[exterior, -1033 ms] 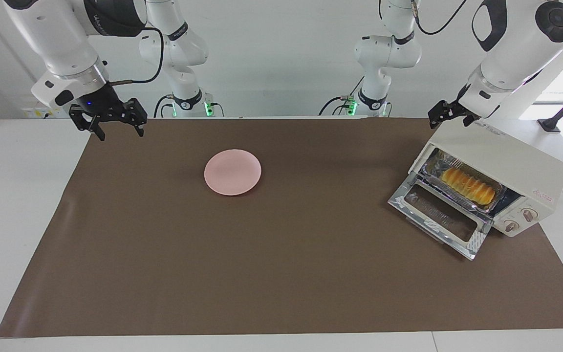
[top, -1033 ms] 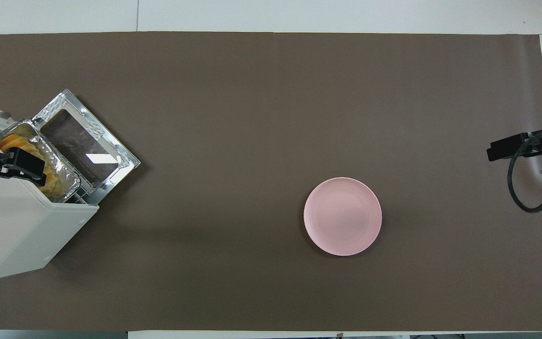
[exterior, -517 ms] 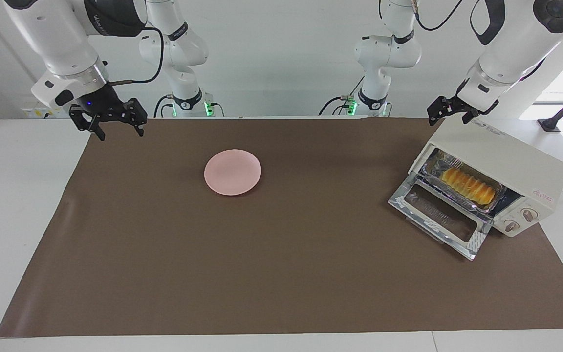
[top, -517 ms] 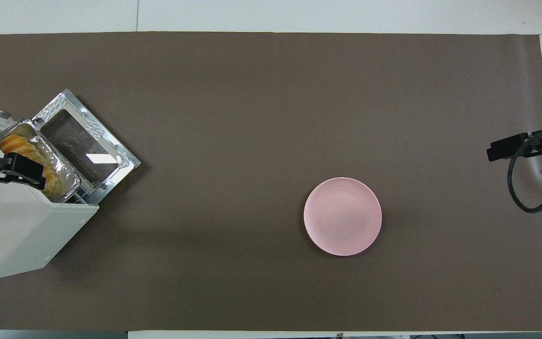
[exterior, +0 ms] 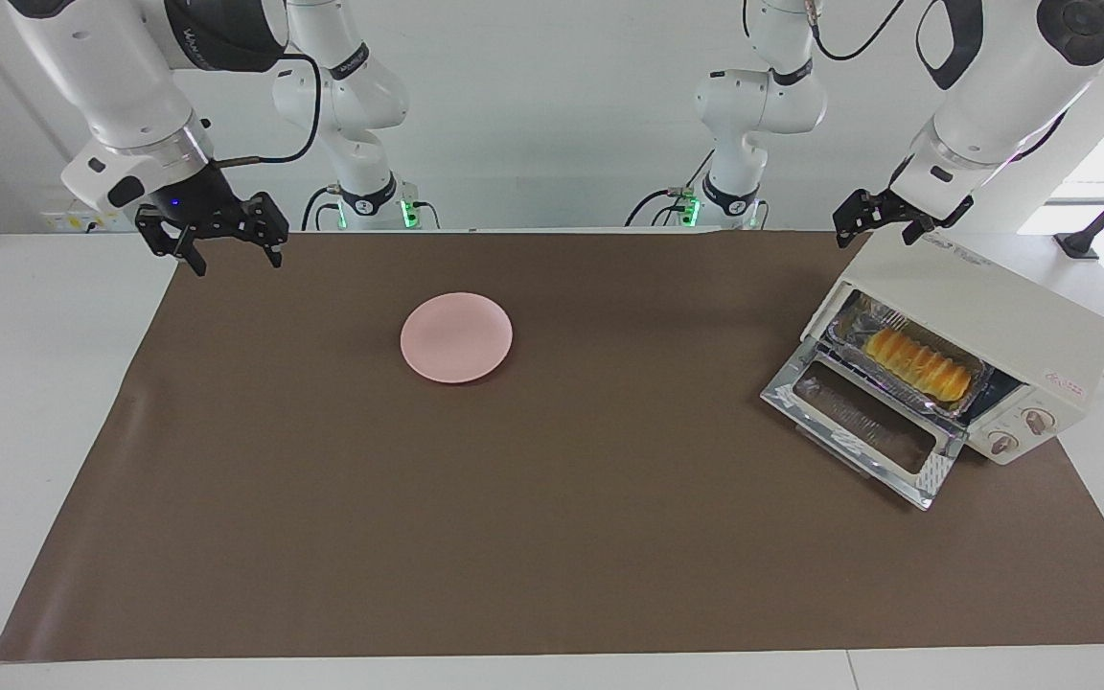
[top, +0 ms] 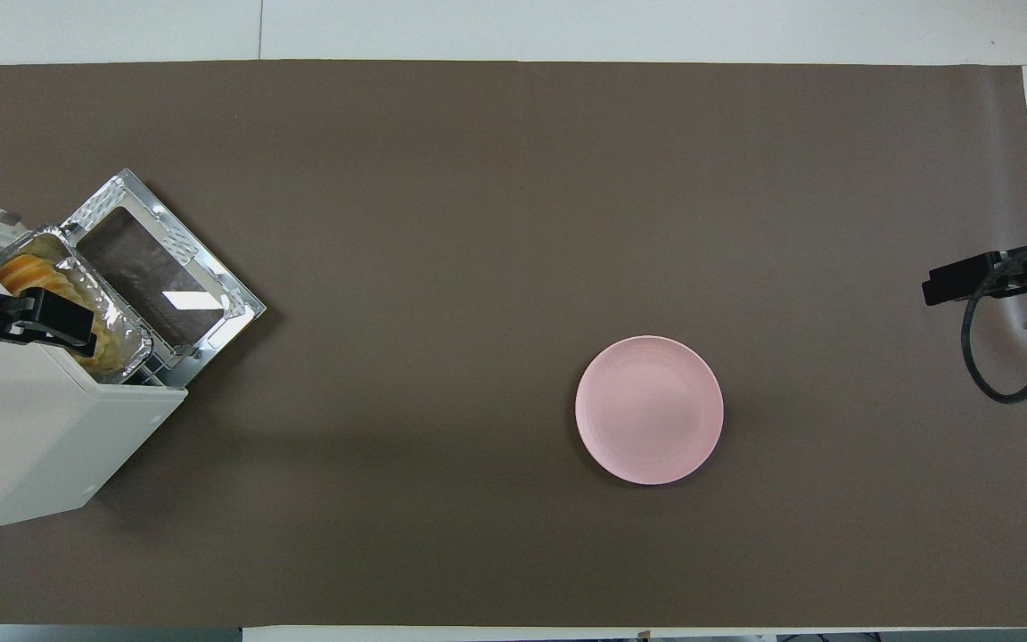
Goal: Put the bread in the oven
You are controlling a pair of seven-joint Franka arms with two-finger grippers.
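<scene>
Two grippers are in our sight, and we read the facing view from its left edge across. Our right gripper [exterior: 223,241] hangs over the mat's corner at the right arm's end of the table, its fingers spread apart with nothing between them; that arm waits. Next comes the pink plate [exterior: 456,337], bare, well apart from everything else. Then our left gripper [exterior: 878,219] hovers just above the top of the oven [exterior: 983,311], at its corner nearer the robots; its fingers are parted. At the left arm's end of the table the oven stands with its glass door [exterior: 863,422] dropped open onto the mat, and the bread [exterior: 918,364] lies inside in a silver foil tray [exterior: 849,331] on the rack. We judge the placing itself done, so what remains, as we see it, is to lift the left arm clear of the oven's top without knocking the casing. If the door is to be shut, we should come under its free edge and swing it up slowly, keeping clear of the tray's rim.
</scene>
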